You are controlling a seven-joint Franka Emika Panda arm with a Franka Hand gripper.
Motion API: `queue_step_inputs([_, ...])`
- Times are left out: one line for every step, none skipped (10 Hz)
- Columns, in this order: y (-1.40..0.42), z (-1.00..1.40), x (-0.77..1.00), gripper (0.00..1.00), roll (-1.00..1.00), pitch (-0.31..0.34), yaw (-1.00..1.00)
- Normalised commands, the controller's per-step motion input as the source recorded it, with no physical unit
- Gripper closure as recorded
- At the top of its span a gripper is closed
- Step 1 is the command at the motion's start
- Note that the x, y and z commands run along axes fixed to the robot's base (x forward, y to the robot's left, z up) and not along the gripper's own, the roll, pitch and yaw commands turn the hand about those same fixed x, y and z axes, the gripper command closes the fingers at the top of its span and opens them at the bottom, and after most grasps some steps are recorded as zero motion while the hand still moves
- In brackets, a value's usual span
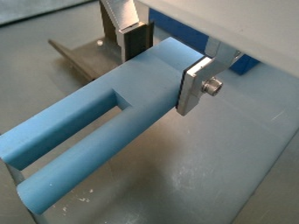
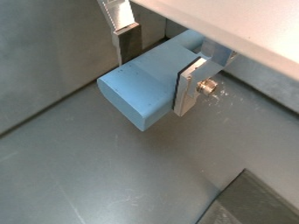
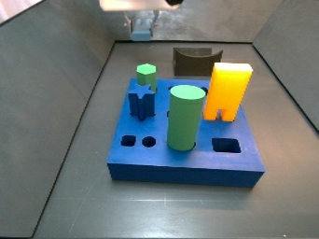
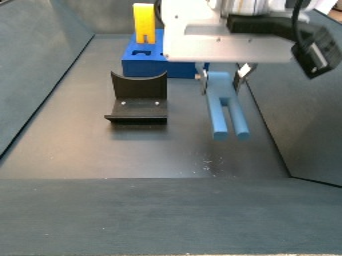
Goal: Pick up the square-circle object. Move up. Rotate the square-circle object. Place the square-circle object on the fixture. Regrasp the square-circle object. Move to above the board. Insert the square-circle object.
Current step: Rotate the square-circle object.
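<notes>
Gripper (image 4: 223, 78) up in air, fingers (image 1: 194, 85) clamped on one end of square-circle object (image 4: 225, 105). In a side view the pale-blue forked peg sticks out roughly level from the jaws toward the near edge, long axis horiz., hanging above bare floor. Fixture (image 4: 136, 96) sits just left of it, notch up, not touching. Board (image 3: 185, 140) w/ green cylinder (image 3: 186, 118) farther off. Judgement: peg needs carrying left onto fixture, axis across notch.
</notes>
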Motion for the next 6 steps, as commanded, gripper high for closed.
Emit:
queue_step_inputs([0.00, -1.00, 0.03, 1.00, -0.07, -0.055, 0.03])
queue_step_inputs([0.00, -1.00, 0.04, 1.00, -0.09, -0.062, 0.03])
queue_step_inputs([0.01, -1.00, 0.05, 1.00, -0.12, -0.075, 0.03])
queue_step_inputs([0.01, -0.90, 0.05, 1.00, -0.14, -0.087, 0.02])
queue_step_inputs([0.01, -0.81, 0.04, 1.00, -0.15, -0.094, 0.02])
queue_step_inputs([0.02, -0.70, 0.04, 1.00, -0.16, -0.101, 0.01])
